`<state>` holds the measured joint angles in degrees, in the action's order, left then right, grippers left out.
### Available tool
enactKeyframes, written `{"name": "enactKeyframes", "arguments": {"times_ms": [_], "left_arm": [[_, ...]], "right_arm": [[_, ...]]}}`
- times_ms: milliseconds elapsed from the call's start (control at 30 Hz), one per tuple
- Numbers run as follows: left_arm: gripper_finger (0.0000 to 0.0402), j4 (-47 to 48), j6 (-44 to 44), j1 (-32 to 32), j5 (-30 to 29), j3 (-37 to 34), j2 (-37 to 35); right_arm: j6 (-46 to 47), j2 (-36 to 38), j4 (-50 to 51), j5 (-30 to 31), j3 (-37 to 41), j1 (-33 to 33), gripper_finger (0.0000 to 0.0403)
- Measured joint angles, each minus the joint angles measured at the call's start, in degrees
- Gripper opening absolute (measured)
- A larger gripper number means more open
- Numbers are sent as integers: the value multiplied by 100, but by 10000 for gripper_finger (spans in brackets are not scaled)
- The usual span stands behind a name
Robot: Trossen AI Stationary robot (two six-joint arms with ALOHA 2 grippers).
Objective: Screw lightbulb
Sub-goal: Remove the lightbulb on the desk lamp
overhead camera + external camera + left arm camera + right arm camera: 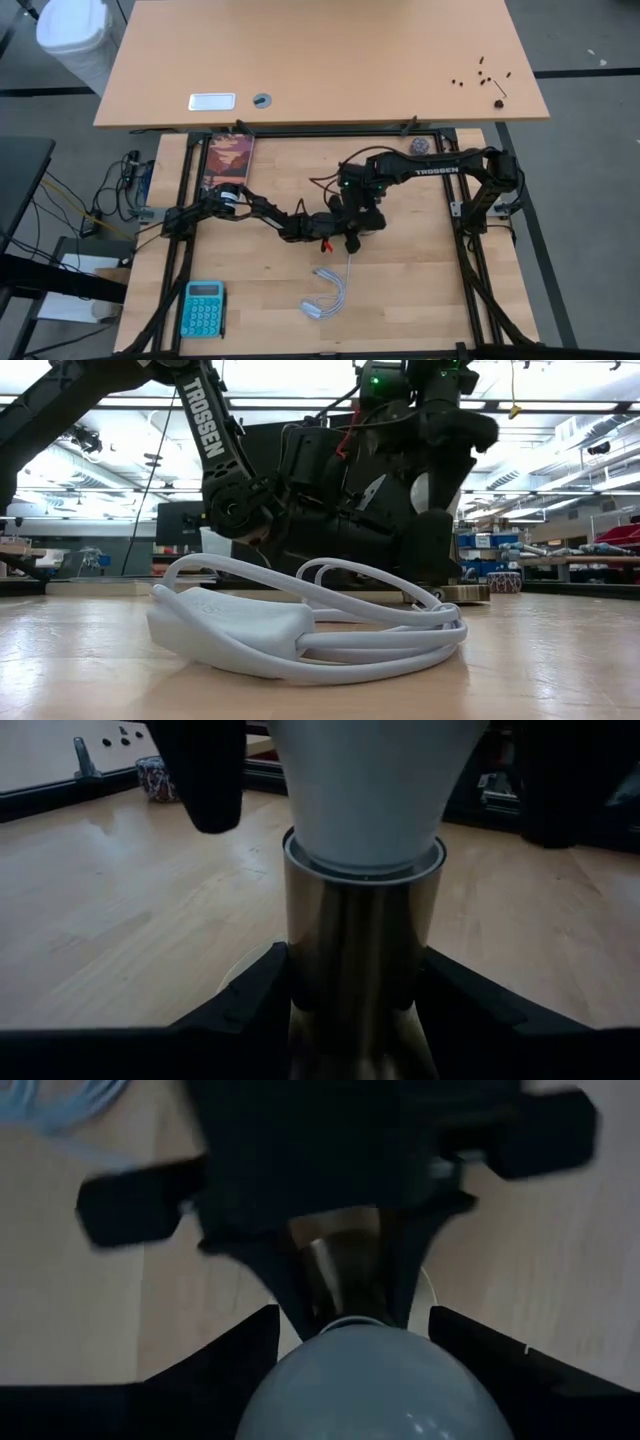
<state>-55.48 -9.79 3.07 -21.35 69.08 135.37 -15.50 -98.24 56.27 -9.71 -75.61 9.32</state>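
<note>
While gripped — lightbulb (375, 1385) atop socket (362, 940)

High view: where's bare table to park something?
Free: the right front of the table, between white cable and right frame rail; also the strip between teal calculator and cable. Crowded: centre, where left gripper and right gripper meet around the lightbulb.

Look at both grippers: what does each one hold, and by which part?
The left gripper clamps the metallic socket by its sides. The right gripper straddles the lightbulb at its rounded white glass end; whether it grips cannot be told.
</note>
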Motion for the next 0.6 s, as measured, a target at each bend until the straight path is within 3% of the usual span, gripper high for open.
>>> {"name": "enactKeyframes", "arguments": {"times_ms": [233,367,433,600], "left_arm": [[188,-98,-4,7,82,-4,4],[188,-130,-21,7,88,-4,7],[188,-137,-99,7,85,-4,7],[188,-218,-258,22,100,-1,3]], "right_arm": [[-2578,0,142,190,0,-183,294],[-4053,0,146,464,0,-319,288],[-4122,0,121,575,0,-370,278],[-3303,-2,314,581,-194,-482,263]]}}
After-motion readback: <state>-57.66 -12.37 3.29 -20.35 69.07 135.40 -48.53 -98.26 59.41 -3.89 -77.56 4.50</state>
